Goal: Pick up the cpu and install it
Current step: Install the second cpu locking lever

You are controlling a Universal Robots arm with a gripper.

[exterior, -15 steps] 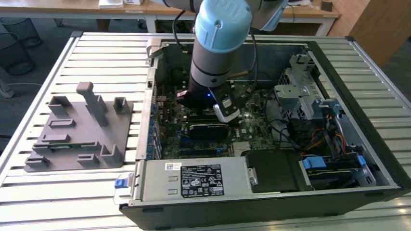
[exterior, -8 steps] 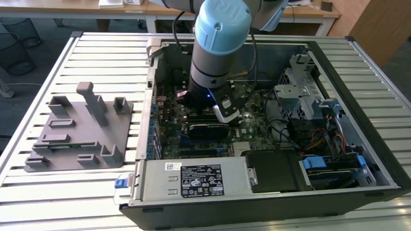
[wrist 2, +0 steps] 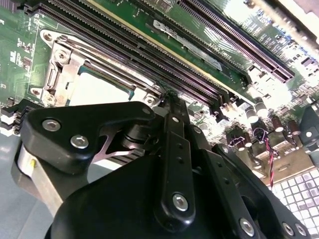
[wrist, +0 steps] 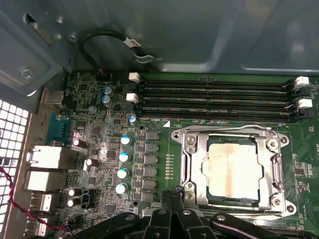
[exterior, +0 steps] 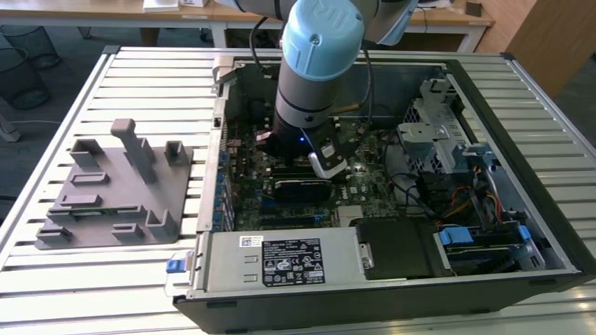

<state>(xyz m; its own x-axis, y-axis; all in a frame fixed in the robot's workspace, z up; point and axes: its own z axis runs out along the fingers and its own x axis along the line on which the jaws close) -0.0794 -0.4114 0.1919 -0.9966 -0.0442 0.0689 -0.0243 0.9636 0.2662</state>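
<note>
The cpu (wrist: 232,169), a pale silvery square chip, lies flat inside the metal socket frame (wrist: 192,169) on the green motherboard. It also appears in the second wrist view as the cpu (wrist 2: 97,89) within the same frame. My gripper (wrist: 174,195) hovers just beside the socket's edge, fingertips pressed together and holding nothing. In the second wrist view the gripper (wrist 2: 168,99) points at the frame's corner. From the exterior view, the arm (exterior: 312,91) reaches down into the open computer case (exterior: 521,139).
Memory slots (wrist: 214,99) run along the socket's far side. Capacitors (wrist: 122,164) and rear ports (wrist: 45,159) crowd the board. A grey tray with upright posts (exterior: 116,188) sits outside the case on the exterior view's left. A black ribbed block (exterior: 300,188) and the power supply (exterior: 279,262) lie near the arm.
</note>
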